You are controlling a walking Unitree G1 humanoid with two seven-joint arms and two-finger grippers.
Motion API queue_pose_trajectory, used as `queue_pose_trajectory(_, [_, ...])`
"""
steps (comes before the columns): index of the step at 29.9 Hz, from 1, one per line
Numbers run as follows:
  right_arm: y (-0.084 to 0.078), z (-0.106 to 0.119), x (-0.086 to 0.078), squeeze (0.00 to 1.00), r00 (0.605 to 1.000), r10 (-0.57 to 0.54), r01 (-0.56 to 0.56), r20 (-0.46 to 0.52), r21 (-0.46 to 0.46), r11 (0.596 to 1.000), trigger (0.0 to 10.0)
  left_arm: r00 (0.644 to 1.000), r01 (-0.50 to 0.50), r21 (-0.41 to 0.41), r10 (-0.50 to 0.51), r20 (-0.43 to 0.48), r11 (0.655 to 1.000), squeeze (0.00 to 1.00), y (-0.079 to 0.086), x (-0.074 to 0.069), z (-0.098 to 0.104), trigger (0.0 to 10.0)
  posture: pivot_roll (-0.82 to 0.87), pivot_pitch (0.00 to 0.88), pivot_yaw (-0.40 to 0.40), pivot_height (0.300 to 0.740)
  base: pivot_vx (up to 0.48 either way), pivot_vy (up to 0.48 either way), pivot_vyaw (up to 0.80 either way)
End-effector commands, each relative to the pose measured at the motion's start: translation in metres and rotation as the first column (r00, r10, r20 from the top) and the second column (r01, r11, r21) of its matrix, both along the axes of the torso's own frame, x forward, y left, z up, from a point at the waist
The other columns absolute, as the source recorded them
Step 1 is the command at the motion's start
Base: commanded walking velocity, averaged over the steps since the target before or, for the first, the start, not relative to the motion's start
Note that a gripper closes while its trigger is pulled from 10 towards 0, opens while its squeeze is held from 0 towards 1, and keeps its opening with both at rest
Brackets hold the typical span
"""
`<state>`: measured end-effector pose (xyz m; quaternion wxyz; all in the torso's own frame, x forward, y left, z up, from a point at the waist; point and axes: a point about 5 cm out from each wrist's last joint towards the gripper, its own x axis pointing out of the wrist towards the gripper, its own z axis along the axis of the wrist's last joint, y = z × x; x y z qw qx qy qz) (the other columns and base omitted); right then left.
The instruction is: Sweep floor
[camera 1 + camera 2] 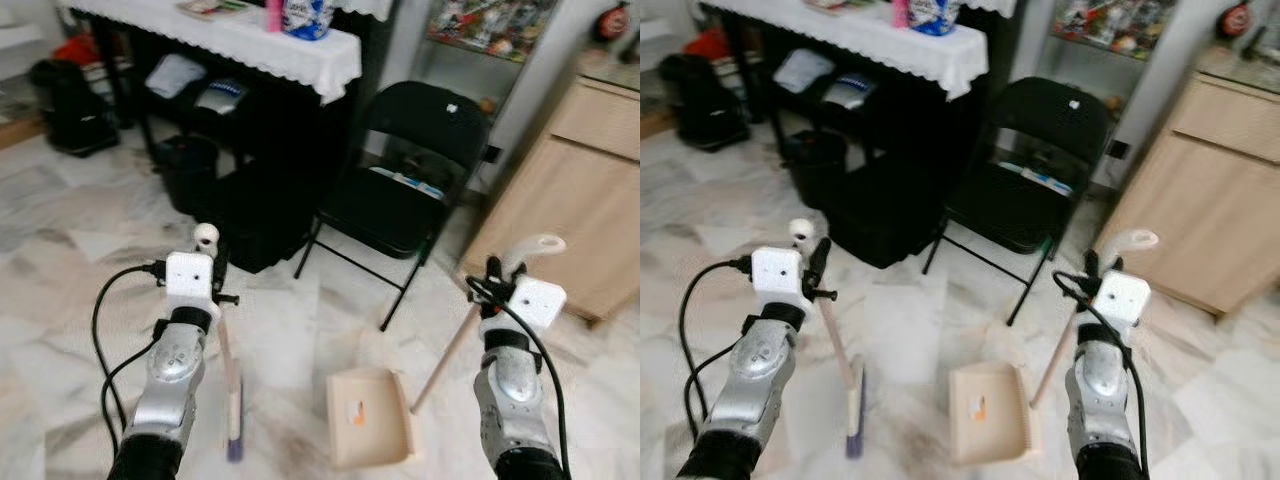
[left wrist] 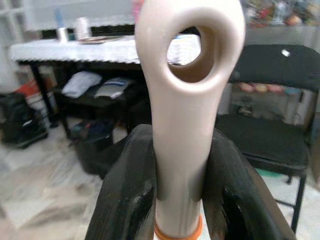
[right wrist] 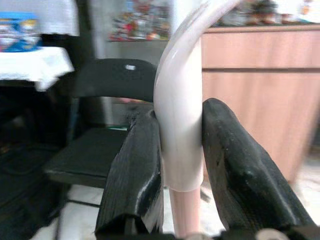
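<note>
My left gripper (image 1: 212,262) is shut on the beige handle of a small broom (image 1: 228,365), just below the handle's looped end (image 2: 189,65). The broom's purple bristle head (image 1: 235,442) rests on the marble floor. My right gripper (image 1: 500,272) is shut on the beige handle of the dustpan (image 1: 445,360), below its curved white top (image 3: 180,100). The dustpan tray (image 1: 368,415) sits on the floor between my arms, with a small orange scrap (image 1: 357,413) inside it.
A black folding chair (image 1: 405,190) stands straight ahead. To its left is a dark table with a white lace cloth (image 1: 260,45), and a black bin (image 1: 188,170) beneath it. A light wooden cabinet (image 1: 575,205) stands at the right. A black bag (image 1: 70,105) sits far left.
</note>
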<state>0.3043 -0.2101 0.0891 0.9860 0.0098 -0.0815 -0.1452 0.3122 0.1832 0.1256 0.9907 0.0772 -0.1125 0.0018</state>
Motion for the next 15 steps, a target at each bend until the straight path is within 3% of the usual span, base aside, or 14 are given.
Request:
queue_pose_trajectory(1, [-0.0075, 0.009, 0.0006, 0.0, 0.999, -0.023, 0.023, 0.037, -0.005, 1.0, 10.0, 0.999, 0.027, 0.002, -0.027, 0.035, 1.0, 0.0, -0.0078, 0.0025, 0.0073, 10.0, 0.08, 0.027, -0.054, 0.74, 0.0, 0.0, -0.8])
queue_pose_trajectory(15, [-0.0067, 0.0083, 0.0006, 0.0, 0.999, -0.018, 0.018, 0.031, -0.011, 1.0, 10.0, 0.998, 0.049, -0.01, -0.048, 0.03, 0.999, 0.0, -0.0104, 0.0026, 0.0062, 10.0, 0.08, 0.012, -0.052, 0.74, 0.0, 0.0, -0.8])
